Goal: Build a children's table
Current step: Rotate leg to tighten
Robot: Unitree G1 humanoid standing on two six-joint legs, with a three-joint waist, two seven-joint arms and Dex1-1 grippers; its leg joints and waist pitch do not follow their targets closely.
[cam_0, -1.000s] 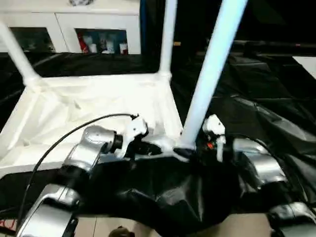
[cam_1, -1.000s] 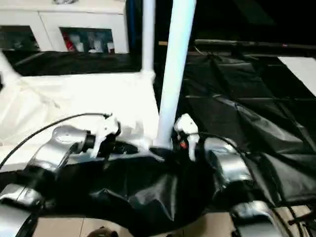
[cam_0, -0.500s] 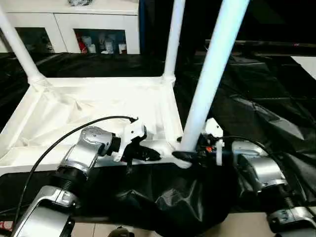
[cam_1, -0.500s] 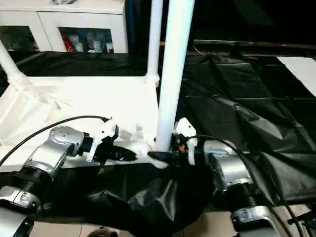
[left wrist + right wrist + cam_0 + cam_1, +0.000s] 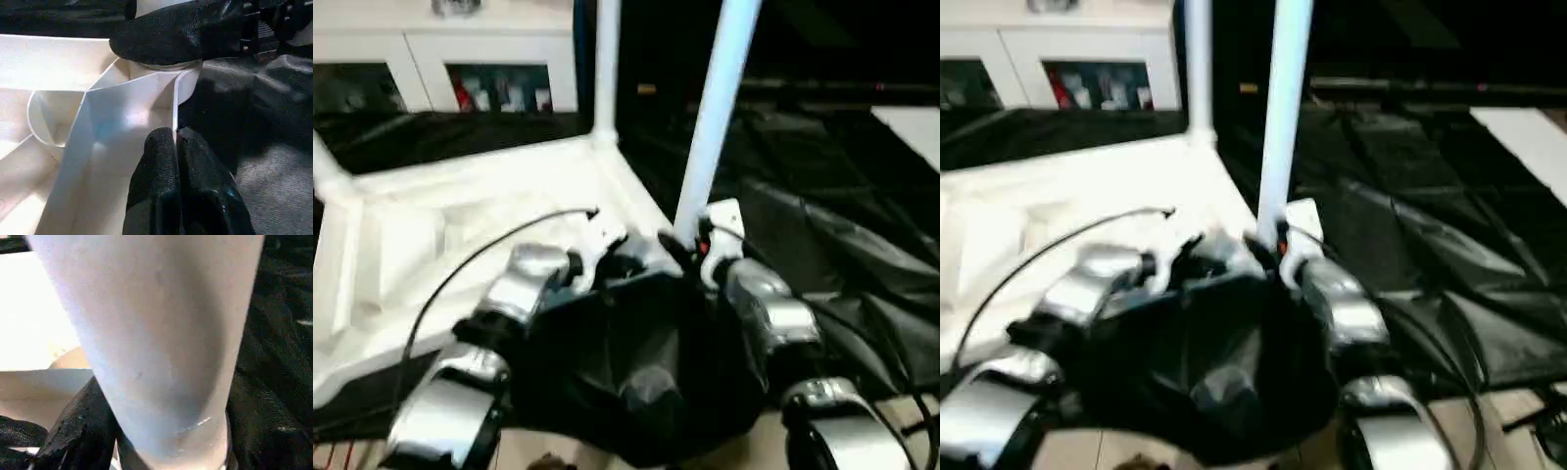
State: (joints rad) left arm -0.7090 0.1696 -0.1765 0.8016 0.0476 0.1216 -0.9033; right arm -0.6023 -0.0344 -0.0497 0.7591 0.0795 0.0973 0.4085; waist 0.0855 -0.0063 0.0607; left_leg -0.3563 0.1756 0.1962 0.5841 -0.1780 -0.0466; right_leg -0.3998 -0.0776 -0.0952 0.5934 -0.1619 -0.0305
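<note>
The white tabletop (image 5: 460,225) lies underside up on the black sheet, ribs showing. A long white leg (image 5: 713,127) stands upright in its near right corner socket. Another leg (image 5: 605,69) rises from the far right corner, and a third (image 5: 325,168) from the far left. My right gripper (image 5: 690,243) is shut around the base of the near leg (image 5: 156,333), with one black finger (image 5: 78,431) pressed against it. Just beside that corner, my left gripper (image 5: 175,147) is shut on the tabletop's thin rim wall, one finger on each side.
A white cabinet (image 5: 489,59) with glass doors stands at the back. Crinkled black sheet (image 5: 822,215) covers the ground to the right, and a bunched fold (image 5: 626,382) lies between my forearms. A black cable (image 5: 470,264) loops over the left arm.
The tabletop has turned, its near right corner swinging away from me. Both grippers stay at the near right corner. The right gripper's fingers have drawn in around the leg.
</note>
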